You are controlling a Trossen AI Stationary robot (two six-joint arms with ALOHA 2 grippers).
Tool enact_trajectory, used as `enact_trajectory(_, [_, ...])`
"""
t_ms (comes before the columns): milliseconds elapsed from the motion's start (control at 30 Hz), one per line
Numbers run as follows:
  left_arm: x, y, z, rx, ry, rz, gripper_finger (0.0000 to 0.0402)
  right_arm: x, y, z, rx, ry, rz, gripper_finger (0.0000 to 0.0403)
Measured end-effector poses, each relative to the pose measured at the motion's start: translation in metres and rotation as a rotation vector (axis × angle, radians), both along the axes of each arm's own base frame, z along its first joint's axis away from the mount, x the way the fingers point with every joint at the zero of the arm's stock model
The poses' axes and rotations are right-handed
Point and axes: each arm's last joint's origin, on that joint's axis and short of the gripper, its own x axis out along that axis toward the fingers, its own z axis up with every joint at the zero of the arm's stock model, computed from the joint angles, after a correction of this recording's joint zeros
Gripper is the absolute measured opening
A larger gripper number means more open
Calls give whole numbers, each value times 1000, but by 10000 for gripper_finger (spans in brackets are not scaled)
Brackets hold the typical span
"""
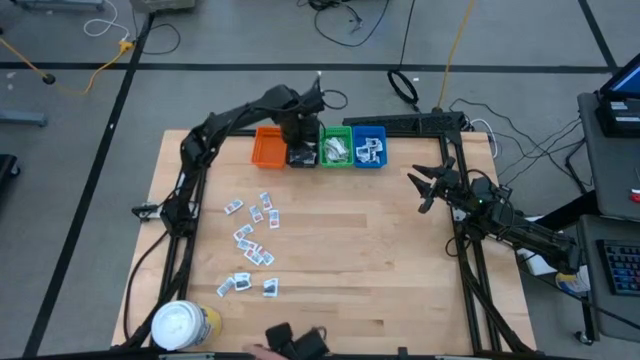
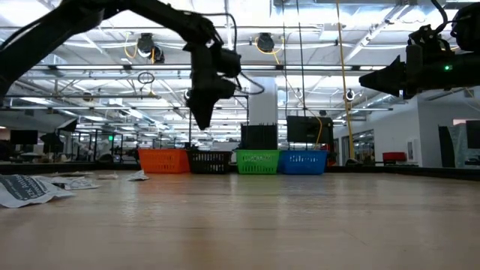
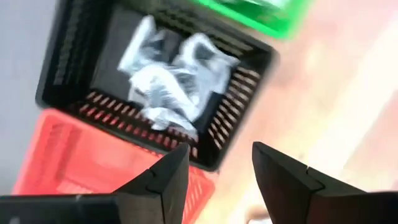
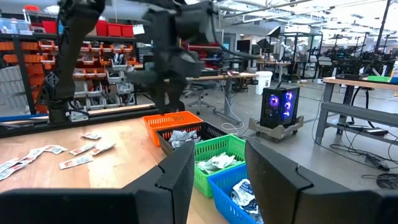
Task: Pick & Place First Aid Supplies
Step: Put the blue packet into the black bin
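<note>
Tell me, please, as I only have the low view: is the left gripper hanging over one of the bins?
Observer: Yes, the high view puts the left gripper above the black bin, between the orange bin and the green bin.
Operator: Is it carrying anything?
Observer: No; its wrist view shows open fingers with nothing between, and white packets lying in that bin.
Operator: Any left on the table?
Observer: Many loose packets lie scattered on the table's left half.
</note>
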Motion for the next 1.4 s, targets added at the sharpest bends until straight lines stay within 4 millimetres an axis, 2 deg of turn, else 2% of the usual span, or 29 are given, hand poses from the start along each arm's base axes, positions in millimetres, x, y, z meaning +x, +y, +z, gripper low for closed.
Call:
enact_trajectory(267, [8, -50, 26, 30, 6, -436, 184, 0, 0, 0, 0, 0, 0, 139])
enact_trajectory(467, [19, -77, 19, 7, 29, -526, 184, 0, 0, 0, 0, 0, 0, 139])
enact_trajectory(600, [18, -106, 7, -2, 60, -590, 184, 0, 0, 0, 0, 0, 0, 139])
enact_trajectory(833, [2, -170, -7, 17, 38, -623, 184, 0, 0, 0, 0, 0, 0, 139])
enact_trajectory(1100, [-28, -246, -23, -7, 40, -643, 184, 0, 0, 0, 0, 0, 0, 139])
enact_trajectory(1400, [-50, -317, -41, -37, 14, -671, 184, 0, 0, 0, 0, 0, 0, 139])
